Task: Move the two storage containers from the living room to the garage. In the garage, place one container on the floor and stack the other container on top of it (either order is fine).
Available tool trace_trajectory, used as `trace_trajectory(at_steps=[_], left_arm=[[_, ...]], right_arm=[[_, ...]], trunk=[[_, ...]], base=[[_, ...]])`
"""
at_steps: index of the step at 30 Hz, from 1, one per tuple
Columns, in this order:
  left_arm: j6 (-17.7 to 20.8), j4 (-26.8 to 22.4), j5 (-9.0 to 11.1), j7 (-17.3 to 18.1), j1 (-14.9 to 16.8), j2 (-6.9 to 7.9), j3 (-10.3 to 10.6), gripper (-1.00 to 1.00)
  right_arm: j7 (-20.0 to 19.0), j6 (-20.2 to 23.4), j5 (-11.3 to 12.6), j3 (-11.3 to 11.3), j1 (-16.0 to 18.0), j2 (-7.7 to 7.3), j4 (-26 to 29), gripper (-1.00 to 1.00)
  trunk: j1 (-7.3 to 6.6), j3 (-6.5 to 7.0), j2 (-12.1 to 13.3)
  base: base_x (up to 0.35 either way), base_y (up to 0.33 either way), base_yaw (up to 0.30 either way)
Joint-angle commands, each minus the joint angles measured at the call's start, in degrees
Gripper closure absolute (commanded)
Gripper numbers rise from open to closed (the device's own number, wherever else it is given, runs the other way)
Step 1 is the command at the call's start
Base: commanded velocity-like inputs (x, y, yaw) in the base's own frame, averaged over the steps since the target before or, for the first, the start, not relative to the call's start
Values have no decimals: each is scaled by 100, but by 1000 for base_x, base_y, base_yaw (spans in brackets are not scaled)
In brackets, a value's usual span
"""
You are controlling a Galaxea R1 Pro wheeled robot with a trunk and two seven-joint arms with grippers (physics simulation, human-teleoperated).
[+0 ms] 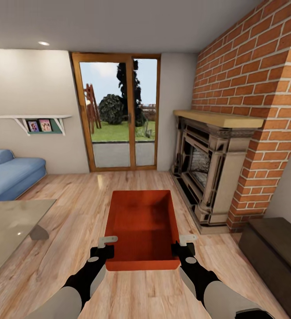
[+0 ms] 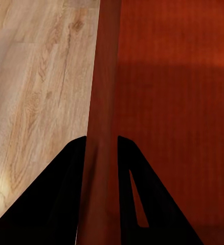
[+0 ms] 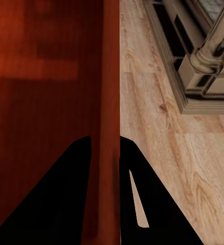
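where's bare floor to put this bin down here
Bare planks lie ahead of the storage container up to the glass doors, and left of it toward the glass table. Right is tight: fireplace and dark bench.

You have: one orange-red storage container (image 1: 143, 223), centre frame; light wood-plank floor (image 1: 74, 208); red-brick fireplace wall (image 1: 247, 66), upper right; blue sofa (image 1: 8, 175), left edge; orange wood-framed glass doors (image 1: 116, 113); black claws, left claw (image 1: 104, 248) and right claw (image 1: 184, 246).
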State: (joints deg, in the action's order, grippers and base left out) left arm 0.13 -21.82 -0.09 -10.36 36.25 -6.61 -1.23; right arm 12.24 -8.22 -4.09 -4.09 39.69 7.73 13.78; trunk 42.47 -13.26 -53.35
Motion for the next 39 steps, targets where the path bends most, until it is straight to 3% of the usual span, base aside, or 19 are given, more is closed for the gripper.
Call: trace_trajectory(at_steps=[1, 25, 39], left_arm=[[5, -15, -44, -39, 5, -8, -52, 100], [5, -15, -44, -38, 5, -7, -52, 100], [5, -15, -44, -40, 5, -8, -52, 100]], right_arm=[[60, -13, -5, 67, 4, -1, -16, 100], [60, -8, -12, 67, 4, 1, -16, 100], [56, -17, -11, 67, 3, -1, -16, 100]], trunk=[[1, 2, -5], [1, 214, -5], [1, 229, -5]], base=[[0, 0, 0], [0, 0, 0], [0, 0, 0]])
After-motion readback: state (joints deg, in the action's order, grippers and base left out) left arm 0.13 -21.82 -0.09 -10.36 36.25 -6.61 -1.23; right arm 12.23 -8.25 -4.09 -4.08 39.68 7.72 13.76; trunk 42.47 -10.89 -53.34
